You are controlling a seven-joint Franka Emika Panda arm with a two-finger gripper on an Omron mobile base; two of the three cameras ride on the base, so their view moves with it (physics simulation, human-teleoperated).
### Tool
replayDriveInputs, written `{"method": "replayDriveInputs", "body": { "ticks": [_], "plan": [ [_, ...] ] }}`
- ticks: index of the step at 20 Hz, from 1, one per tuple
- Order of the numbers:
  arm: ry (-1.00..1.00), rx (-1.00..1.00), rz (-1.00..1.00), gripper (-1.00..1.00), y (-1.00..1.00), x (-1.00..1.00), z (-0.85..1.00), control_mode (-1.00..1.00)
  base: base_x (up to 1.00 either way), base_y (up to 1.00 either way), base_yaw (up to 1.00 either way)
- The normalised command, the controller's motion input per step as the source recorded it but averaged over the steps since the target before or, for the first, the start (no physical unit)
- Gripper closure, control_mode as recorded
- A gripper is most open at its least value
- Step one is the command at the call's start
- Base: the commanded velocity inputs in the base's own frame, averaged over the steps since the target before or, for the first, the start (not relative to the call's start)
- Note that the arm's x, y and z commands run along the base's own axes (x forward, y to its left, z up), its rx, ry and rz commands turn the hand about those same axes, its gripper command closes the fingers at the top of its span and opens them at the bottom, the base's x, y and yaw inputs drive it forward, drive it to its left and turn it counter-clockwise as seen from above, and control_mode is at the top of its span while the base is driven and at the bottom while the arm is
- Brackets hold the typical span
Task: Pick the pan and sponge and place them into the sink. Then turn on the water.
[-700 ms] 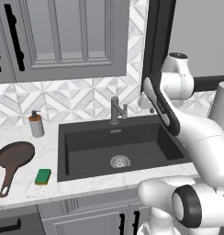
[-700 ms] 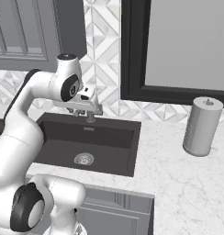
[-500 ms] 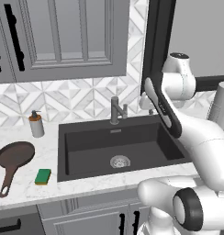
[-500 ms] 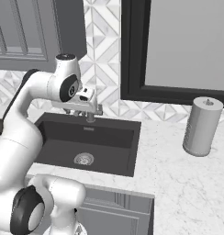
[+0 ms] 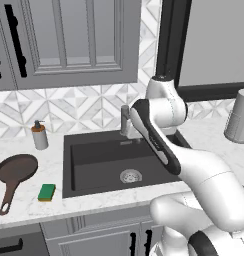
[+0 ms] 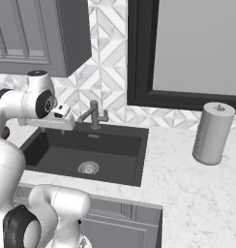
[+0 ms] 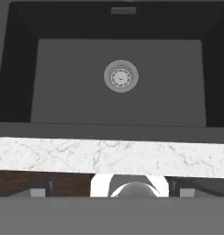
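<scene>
We are holding our gripper [image 6: 63, 130] above the sink [image 5: 94, 172], by its faucet [image 6: 93, 115]; we cannot tell whether its fingers are parted, though nothing is hanging from it. We are looking at the first pick, we judge: the pan [image 5: 16, 170] and sponge [image 5: 46, 192] are lying on the counter [image 5: 31, 210] left of the basin. Next we need to swing left and descend over the pan.
</scene>
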Motion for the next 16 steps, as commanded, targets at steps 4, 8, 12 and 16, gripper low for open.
{"method": "replayDriveInputs", "body": {
  "ticks": [4, 8, 12, 16],
  "plan": [
    [0.15, -0.01, 0.0, -1.0, 1.0, 0.0, -0.28, -1.0, 0.0, 0.0, 0.0],
    [0.09, 0.0, 0.0, -1.0, 1.0, 0.02, -0.3, -1.0, 0.0, 0.0, 0.0],
    [0.17, 0.0, 0.0, -1.0, 0.97, 0.0, -0.32, -1.0, 0.0, 0.0, 0.0],
    [0.21, 0.0, 0.0, -1.0, 0.97, 0.0, -0.26, -1.0, 0.0, 0.0, 0.0]
  ]
}}
